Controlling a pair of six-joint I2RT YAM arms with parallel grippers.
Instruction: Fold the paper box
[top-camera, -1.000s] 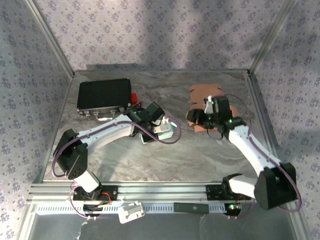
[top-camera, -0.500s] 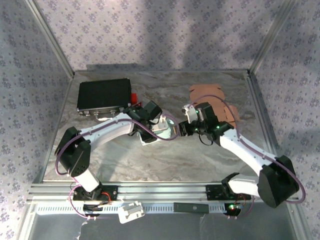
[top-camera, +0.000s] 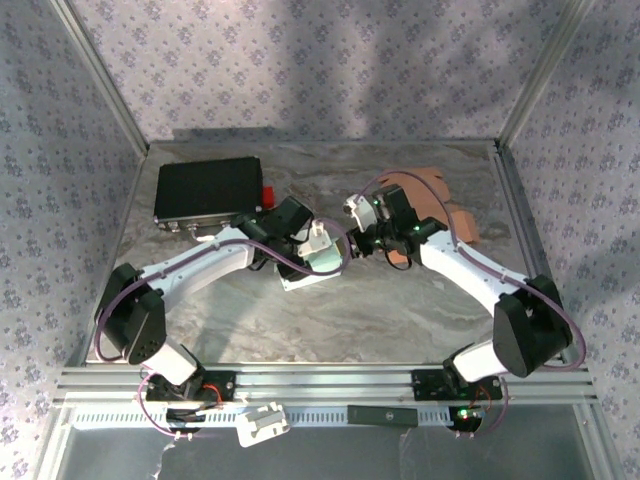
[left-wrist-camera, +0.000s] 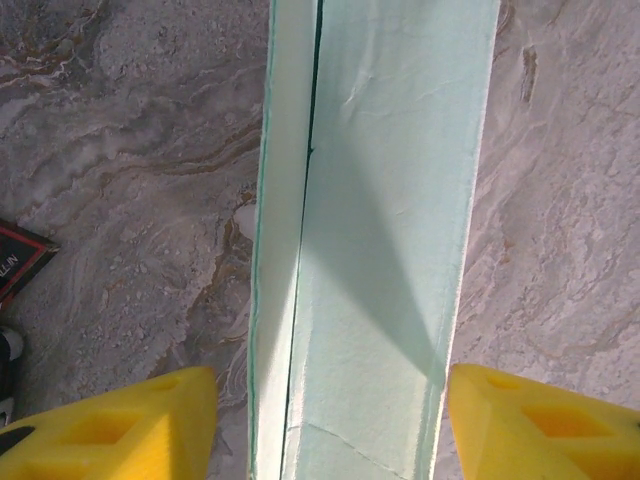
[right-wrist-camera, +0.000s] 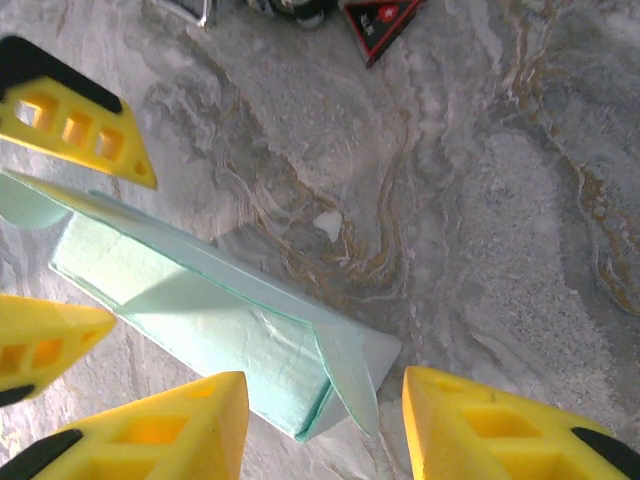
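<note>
The paper box (top-camera: 320, 266) is a pale mint-green, partly folded sleeve lying mid-table. In the left wrist view the box (left-wrist-camera: 370, 250) runs lengthwise between the yellow fingers of my left gripper (left-wrist-camera: 330, 425). That gripper is open, with a clear gap on the left side and the right finger close to the box edge. My right gripper (right-wrist-camera: 325, 425) is open around the box's end (right-wrist-camera: 300, 370), where a loose flap (right-wrist-camera: 350, 375) hangs down. Neither finger touches it. From above, the left gripper (top-camera: 320, 248) and right gripper (top-camera: 353, 240) meet over the box.
A black case (top-camera: 208, 190) with a red tag (top-camera: 267, 193) sits at the back left. Brown cardboard sheets (top-camera: 432, 192) lie at the back right. Metal frame rails and patterned walls enclose the marble table (top-camera: 400, 310).
My right arm has swung left from the brown sheets to the box's end, and its jaws have narrowed a little. The left gripper's jaws have widened around the box.
</note>
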